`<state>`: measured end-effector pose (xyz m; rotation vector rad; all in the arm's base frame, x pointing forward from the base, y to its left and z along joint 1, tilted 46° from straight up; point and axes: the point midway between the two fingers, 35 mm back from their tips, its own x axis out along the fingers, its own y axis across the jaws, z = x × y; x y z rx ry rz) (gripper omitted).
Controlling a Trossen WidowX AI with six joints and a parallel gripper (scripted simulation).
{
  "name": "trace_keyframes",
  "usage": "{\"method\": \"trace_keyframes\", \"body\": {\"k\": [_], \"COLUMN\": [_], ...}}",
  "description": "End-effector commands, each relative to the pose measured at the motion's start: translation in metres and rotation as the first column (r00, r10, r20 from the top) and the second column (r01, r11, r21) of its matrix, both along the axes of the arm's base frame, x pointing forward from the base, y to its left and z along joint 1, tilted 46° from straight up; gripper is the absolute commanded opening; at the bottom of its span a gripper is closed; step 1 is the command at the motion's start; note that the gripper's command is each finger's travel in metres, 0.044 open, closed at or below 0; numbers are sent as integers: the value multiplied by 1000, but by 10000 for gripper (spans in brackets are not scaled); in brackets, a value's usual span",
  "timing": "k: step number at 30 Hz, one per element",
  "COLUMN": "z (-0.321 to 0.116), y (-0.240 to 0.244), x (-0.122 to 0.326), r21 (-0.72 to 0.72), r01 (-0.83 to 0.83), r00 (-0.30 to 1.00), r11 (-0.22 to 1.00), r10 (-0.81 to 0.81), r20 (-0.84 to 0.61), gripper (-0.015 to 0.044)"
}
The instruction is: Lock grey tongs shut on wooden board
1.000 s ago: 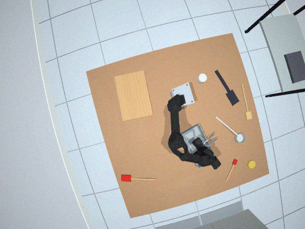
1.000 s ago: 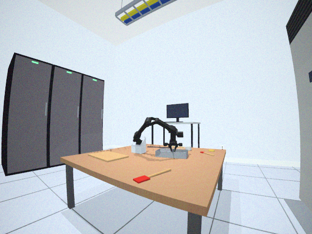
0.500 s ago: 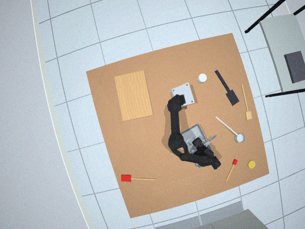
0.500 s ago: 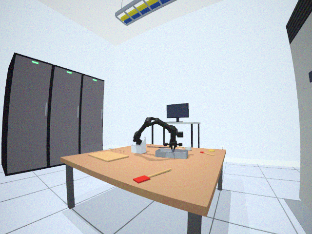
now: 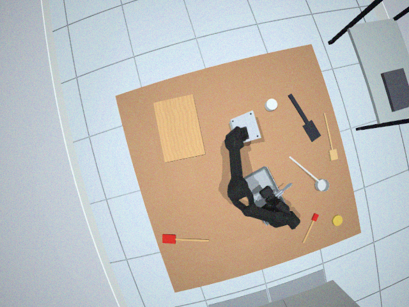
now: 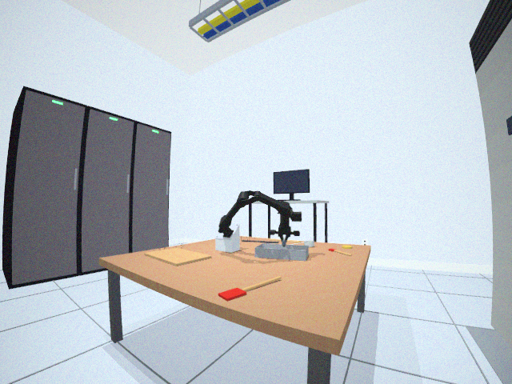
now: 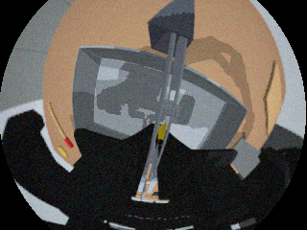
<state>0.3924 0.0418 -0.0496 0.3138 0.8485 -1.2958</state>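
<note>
The grey tongs (image 5: 286, 188) (image 7: 178, 62) lie across the roasting tin (image 5: 257, 181) (image 6: 264, 252) (image 7: 82, 93). Their arms are squeezed close together, with a narrow gap between them. The dark hinge end is beyond the tin's far wall in the wrist view, and the tips reach past the opposite wall. A small yellow piece shows between the arms. My gripper (image 6: 284, 242) (image 7: 155, 126) points down over the tin, shut on the tongs' arms. The arm hides the hinge in the top view. Whether the lock is engaged cannot be seen. The wooden board (image 5: 178, 128) (image 6: 178, 256) lies flat, bearing nothing.
The arm's white base (image 5: 254, 126) stands between the board and a white cup (image 5: 271, 104). A black spatula (image 5: 311, 130), a ladle (image 5: 302, 167), a small red brush (image 5: 315, 217) and a yellow disc (image 5: 337, 220) lie to the right. A red spatula (image 5: 169, 238) (image 6: 232, 294) lies near the table's left edge.
</note>
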Motion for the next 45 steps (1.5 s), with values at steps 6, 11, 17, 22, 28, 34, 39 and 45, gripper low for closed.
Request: {"method": "trace_keyframes", "body": {"k": [6,11,17,22,28,34,39,45], "z": [68,68,68,82,111,141,164,191], "y": [73,73,69,57,32,3,-19,-47], "x": [-8,-8,-6,-4,-3,-6,-11,-22], "r21": [7,7,2,13,28,41,47,54], "r01": [-18,-18,-20,-31,-63,-92,-112,-139], "r00": [1000,1000,1000,1000,997,993,990,984], "r11": [1000,1000,1000,999,998,995,993,989], "r10": [18,18,20,31,64,95,116,144], "r20": [16,16,13,-1,-34,-63,-81,-104], "gripper": [-150,-150,-150,-150,-150,-150,-150,-150]}}
